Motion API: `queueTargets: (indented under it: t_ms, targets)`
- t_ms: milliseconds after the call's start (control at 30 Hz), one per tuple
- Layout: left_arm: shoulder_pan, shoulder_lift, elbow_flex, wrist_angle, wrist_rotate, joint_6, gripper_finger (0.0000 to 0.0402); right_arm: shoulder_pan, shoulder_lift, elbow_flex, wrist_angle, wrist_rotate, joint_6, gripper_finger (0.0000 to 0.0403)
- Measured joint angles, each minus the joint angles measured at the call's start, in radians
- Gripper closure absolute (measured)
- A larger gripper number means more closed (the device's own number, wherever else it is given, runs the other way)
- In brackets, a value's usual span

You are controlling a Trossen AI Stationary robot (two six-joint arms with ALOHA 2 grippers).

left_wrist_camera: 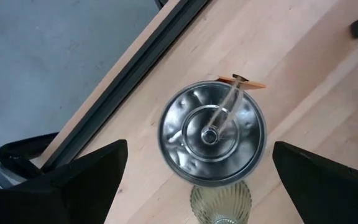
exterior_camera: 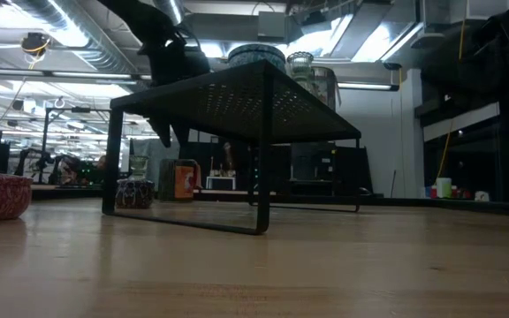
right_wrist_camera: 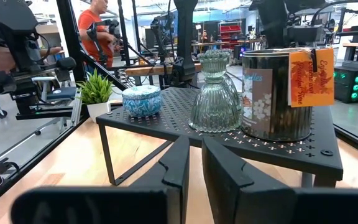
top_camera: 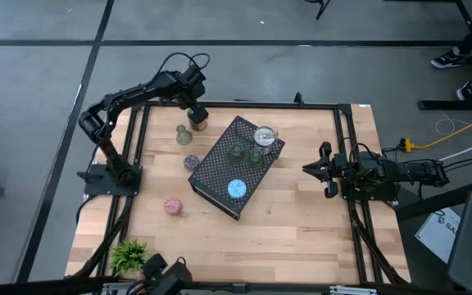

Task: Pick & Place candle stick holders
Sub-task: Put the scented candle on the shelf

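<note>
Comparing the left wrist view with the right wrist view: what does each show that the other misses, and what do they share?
Only the left wrist view shows a silver can holder from above, between the left gripper's open fingers, beside a green glass holder. Only the right wrist view shows the black perforated stand carrying a blue round holder and a tagged can. Both show the wooden table.

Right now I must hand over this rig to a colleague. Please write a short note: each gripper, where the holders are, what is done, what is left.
Left gripper: open, above the silver can holder at the table's far left.
Right gripper: shut, empty, waiting right of the black rack.
Done, on the rack: silver can, two green glass holders, blue round.
Left, on the table: that can holder, a green glass holder, purple round, pink round.
</note>
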Motion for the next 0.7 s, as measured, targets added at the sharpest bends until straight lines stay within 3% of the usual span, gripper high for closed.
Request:
queueTargets:
  t_ms: [700]
  targets:
    - [-0.007, 0.088, 0.0, 0.005, 0.032, -0.01, 0.0002, 0.0, 0.0, 0.0, 0.0, 0.0, 0.0, 0.0355]
